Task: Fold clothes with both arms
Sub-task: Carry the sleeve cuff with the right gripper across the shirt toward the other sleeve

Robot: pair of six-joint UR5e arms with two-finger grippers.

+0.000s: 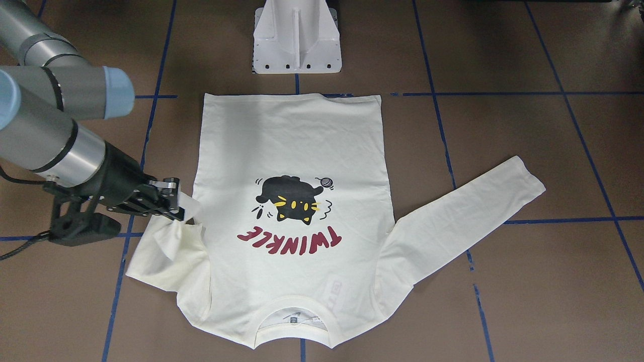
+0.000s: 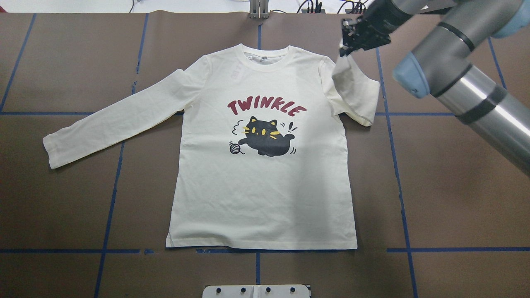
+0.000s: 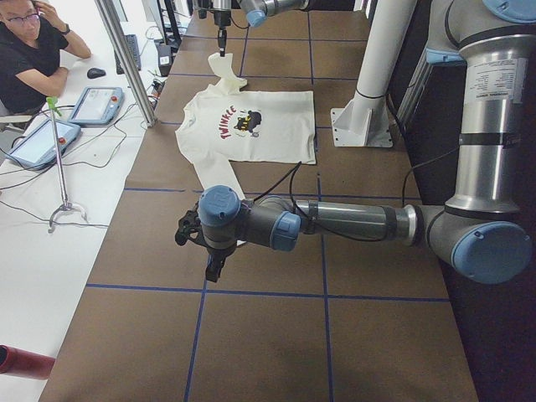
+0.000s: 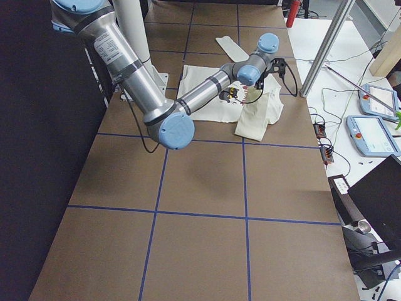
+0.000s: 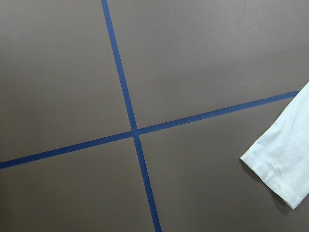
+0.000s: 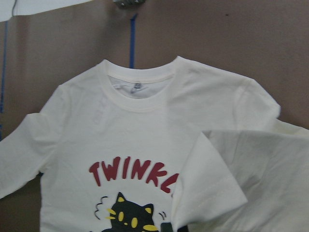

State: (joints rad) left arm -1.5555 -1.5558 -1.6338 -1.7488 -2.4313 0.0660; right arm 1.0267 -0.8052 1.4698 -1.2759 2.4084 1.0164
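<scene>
The T-shirt (image 2: 265, 186) lies flat and print-up in the middle of the brown worktop (image 2: 434, 186), collar at the top of the overhead view and hem at the bottom, so its long axis runs top to bottom there.

The right tool (image 2: 344, 49) sits at the upper right of that view, just beside the shoulder seam. Its fingers are pinched closed on the end of the lifted sleeve (image 2: 356, 89). That sleeve is doubled back on itself and hangs from the grip in a loose tent, the cuff up and the fold resting on the worktop.

From this tool the body of the shirt lies toward the left of the frame – likely the way the sleeve must travel.

The flat sleeve (image 2: 116, 120) stretches diagonally to the lower left, and its cuff (image 5: 285, 164) shows at the right edge of the left wrist view. The left tool (image 3: 213, 266) is therefore the nearer one, hovering over bare worktop and blue tape lines (image 5: 130, 130) just past the cuff. Whether it is open I cannot tell.

The cloth looks like soft, matte cream knit with a ribbed collar and stitched cuffs – limp, so probably quick to sag and crease.
</scene>
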